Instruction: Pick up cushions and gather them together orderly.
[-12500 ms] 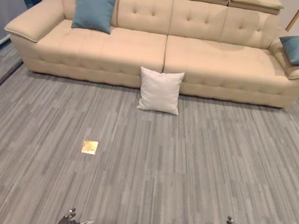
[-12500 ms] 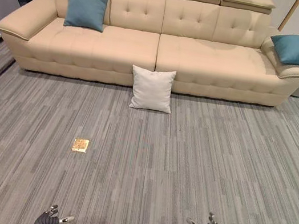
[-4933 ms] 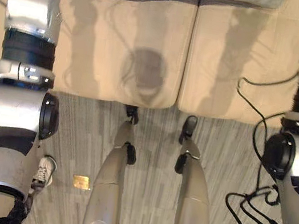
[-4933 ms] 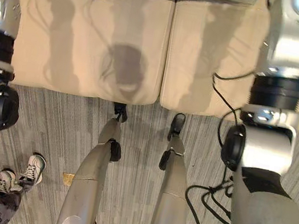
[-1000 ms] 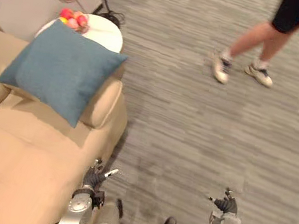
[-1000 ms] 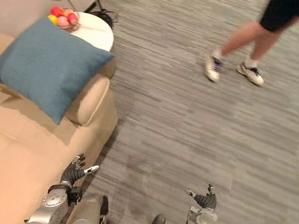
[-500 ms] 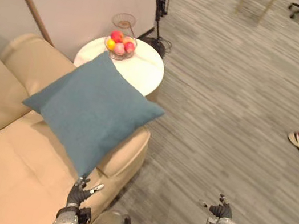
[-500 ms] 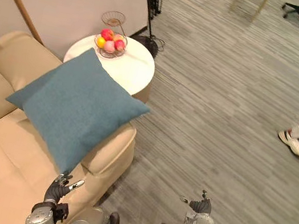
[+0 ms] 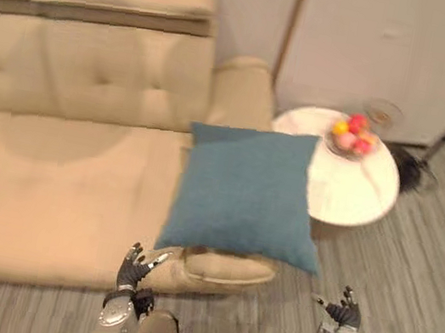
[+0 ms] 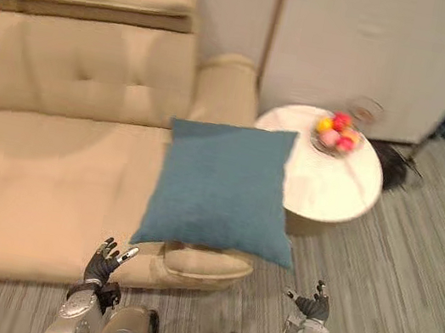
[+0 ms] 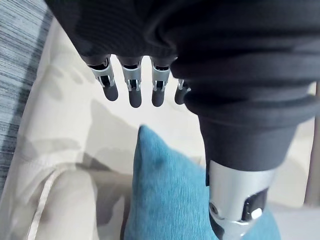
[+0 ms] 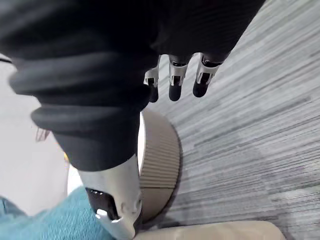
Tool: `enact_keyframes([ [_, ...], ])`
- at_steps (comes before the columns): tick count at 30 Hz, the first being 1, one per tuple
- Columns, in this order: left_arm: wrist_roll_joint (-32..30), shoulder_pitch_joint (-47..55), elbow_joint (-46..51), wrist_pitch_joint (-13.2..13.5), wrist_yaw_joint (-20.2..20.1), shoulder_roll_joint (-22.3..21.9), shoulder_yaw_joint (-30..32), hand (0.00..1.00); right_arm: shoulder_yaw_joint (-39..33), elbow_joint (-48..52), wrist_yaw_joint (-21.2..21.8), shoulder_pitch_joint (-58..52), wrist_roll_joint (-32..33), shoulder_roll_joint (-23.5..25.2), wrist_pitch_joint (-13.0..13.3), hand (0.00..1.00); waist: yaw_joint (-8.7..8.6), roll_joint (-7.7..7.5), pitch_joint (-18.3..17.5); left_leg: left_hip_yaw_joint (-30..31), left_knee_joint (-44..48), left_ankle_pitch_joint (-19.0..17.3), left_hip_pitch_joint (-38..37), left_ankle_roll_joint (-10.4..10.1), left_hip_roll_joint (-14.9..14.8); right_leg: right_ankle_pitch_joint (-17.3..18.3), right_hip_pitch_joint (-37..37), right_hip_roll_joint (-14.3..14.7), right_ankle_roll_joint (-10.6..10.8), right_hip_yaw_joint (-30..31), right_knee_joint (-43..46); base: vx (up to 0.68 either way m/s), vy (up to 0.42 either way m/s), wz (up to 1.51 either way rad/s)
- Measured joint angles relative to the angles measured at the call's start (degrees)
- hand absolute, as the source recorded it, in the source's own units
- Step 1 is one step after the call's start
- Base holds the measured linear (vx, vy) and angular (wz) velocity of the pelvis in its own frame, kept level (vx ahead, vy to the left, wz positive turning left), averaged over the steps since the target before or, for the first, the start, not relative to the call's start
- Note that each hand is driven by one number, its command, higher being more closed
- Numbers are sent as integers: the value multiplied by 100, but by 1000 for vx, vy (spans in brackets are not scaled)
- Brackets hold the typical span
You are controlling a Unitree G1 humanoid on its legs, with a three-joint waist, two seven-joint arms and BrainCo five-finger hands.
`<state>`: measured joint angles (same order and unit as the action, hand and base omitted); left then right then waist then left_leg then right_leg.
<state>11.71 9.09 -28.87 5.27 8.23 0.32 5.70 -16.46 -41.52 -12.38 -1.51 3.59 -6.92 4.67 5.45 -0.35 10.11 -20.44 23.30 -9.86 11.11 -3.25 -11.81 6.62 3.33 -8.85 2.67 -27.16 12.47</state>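
Beige padding covers the sofa [image 9: 59,164], which takes up most of the eye views, with its buttoned back against the wall. Grey striped floor [image 9: 427,280] runs along its front and past its right end. A blue cushion [image 9: 244,192] lies flat on the sofa's end armrest, one side over the seat and the other hanging out toward a round white side table [image 9: 348,189] just beside the sofa. In the eye views the cushion's edge overlaps the table's rim; whether they touch I cannot tell. A small bowl of fruit [image 9: 351,136] stands on the far part of the table. The left hand [image 9: 133,265] hangs low before the sofa's front edge, near the armrest, fingers straight and loose, holding nothing. The right hand [image 9: 344,312] hangs over the floor below the cushion's near corner, fingers likewise spread and empty.
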Motion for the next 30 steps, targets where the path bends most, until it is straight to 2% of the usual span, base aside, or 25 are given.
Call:
enact_keyframes([
  [2, -15, 121, -101, -39, -58, 193, 18, 0, -93, -27, 6, 23, 88, 94, -34, 0, 10, -2, -2, -8, -278, 74, -23, 126, 101, -42, -50, -21, 20, -121, -92, -5, 36, 44],
  [7, -179, 235, -115, -53, -67, 382, 154, 0, -478, 239, -8, 3, 88, -55, -101, 0, -28, 15, -11, -42, -777, 371, -221, 172, 313, -248, -140, -21, 36, -101, -373, -40, 0, 1],
  [9, -296, 175, -96, -49, -69, 517, 179, 0, -549, 560, -10, 56, 75, -266, -98, 0, -146, 10, -13, -50, -1118, 581, -231, 187, 396, -369, -28, -13, 5, -87, -474, -85, -16, -5],
  [12, -347, -37, -91, -41, -60, 757, 360, 0, -563, 821, -17, 279, 29, -707, -76, 0, -155, 2, -18, -179, -1516, 836, -199, 208, 438, -493, 287, 34, -66, 103, -485, -144, -28, -27],
  [16, -346, -458, -93, -26, -41, 1054, 350, 0, -420, 854, -18, 592, 26, -1033, -76, 0, -191, 0, -16, -223, -1752, 1030, 5, 207, 465, -535, 637, 69, -71, 199, -479, -141, 1, -11],
  [21, -336, -1716, -434, 45, 72, 1452, -68, 0, 504, 330, -15, 1917, 37, -1337, -74, 0, -306, -9, 111, -271, -1859, 1367, 617, 334, 395, -842, 1330, 121, -282, 268, -454, -121, -17, -8],
  [24, -300, -3174, -1013, 104, 114, 1756, -374, 0, 1146, -129, -5, 3197, 74, -1348, -71, 0, -284, -8, 500, -316, -1931, 1551, 962, 368, 389, -998, 1755, 183, -364, 343, -436, -159, -19, -10],
  [26, -163, -4140, -1328, 152, 243, 1973, -510, 0, 1348, -484, -28, 4104, 159, -1349, -72, 0, -283, -12, 803, -315, -2040, 1730, 1174, 407, 393, -1108, 2028, 187, -429, 352, -413, -129, -11, -3],
  [30, 84, -5696, -1849, 186, 353, 2226, -1023, 0, 1721, -975, -231, 5469, 316, -1355, -104, 0, -290, -12, 1184, -289, -2396, 2117, 1523, 463, 483, -1276, 2514, 212, -530, 348, -412, -119, 4, 1],
])
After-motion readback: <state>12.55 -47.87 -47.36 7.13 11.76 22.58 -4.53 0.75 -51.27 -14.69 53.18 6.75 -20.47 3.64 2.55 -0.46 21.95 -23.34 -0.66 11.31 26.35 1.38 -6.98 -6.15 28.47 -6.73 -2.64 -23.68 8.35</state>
